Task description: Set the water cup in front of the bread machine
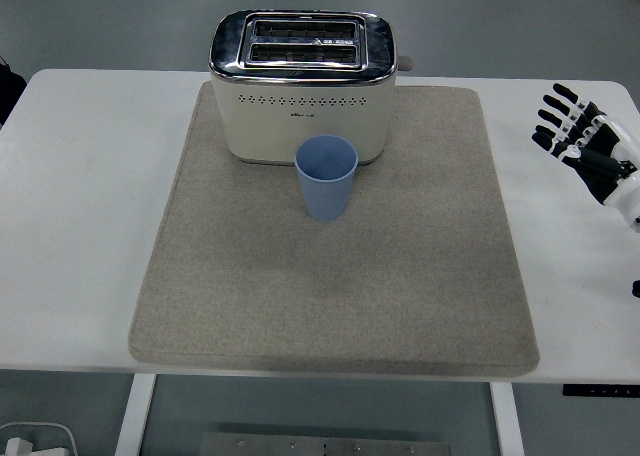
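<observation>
Head view is showing the water cup (326,177) standing at the bread machine's (302,86) six o'clock, right hand (585,147) hovering spread and empty, placement apparently done.

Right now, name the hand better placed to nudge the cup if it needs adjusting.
Right. The right hand hovers open over the table's right edge, and the left hand is out of view. The cup stands upright in front of the bread machine.
</observation>
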